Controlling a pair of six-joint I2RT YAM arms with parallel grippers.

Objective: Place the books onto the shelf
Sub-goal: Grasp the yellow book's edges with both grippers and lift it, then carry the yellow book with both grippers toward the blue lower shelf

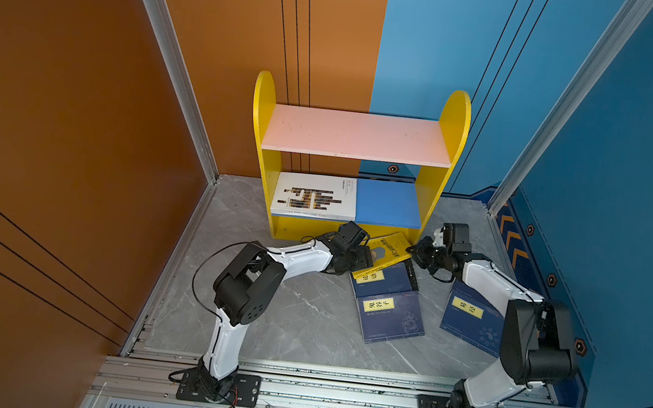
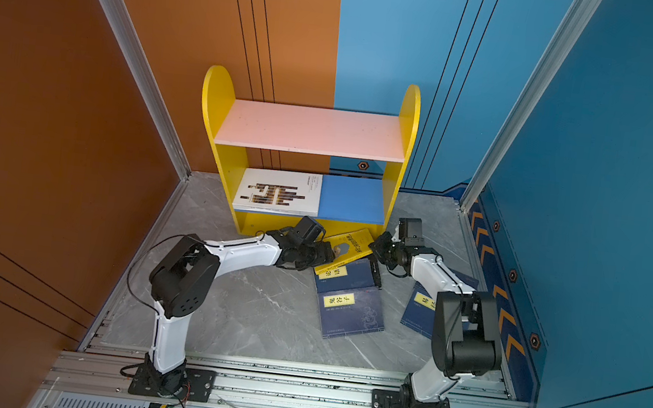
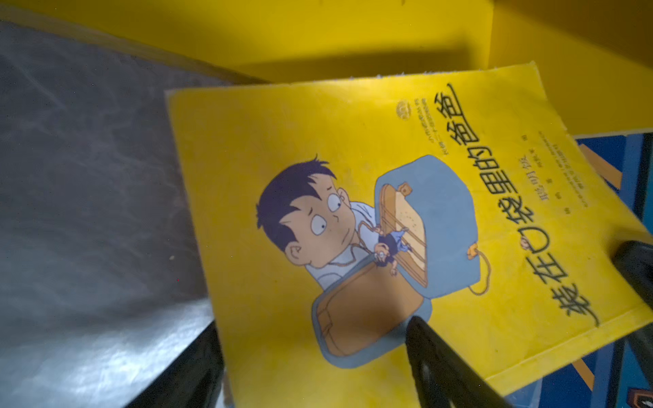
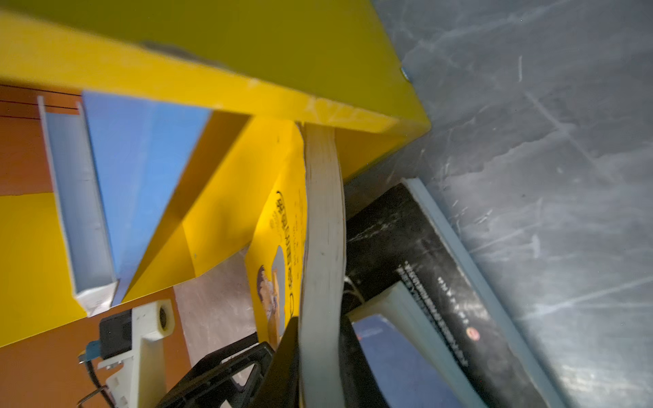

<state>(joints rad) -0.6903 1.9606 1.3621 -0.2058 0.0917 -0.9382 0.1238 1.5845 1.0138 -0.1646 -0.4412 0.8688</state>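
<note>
You have one grey marbled surface [image 1: 284, 305] and on it one shelf [image 1: 261, 122], standing upright against the back wall. The shelf has two boards: one pink upper board [image 1: 357, 135] with nothing on it, and one blue lower board [image 1: 387, 203].

You can count six books. Only one is on the shelf: the large white book [image 1: 313, 197] lies flat on the left half of the blue board, also seen in a top view [image 2: 280, 191]. The other five are in front of the shelf.

Three are navy with yellow labels:
- One navy book [image 1: 392, 313] lies flat near the middle.
- A second navy book [image 1: 387, 281] lies partly under its far edge.
- A third navy book [image 1: 471, 318] lies apart to the right, partly under the right arm.

One yellow book [image 1: 388, 250] with the cartoon man is tilted, its far corner by the shelf's yellow base strip and its near end over the second navy book.

One black book [image 4: 424, 254] sits beneath that navy book, with only its edge showing from above.

Your right gripper [image 4: 318, 321] is clamped on the yellow book's page edge, one finger on each side. Your left gripper [image 3: 311, 328] is spread wide, straddling the near corner of the yellow cover [image 3: 353, 212] without pinching it.
</note>
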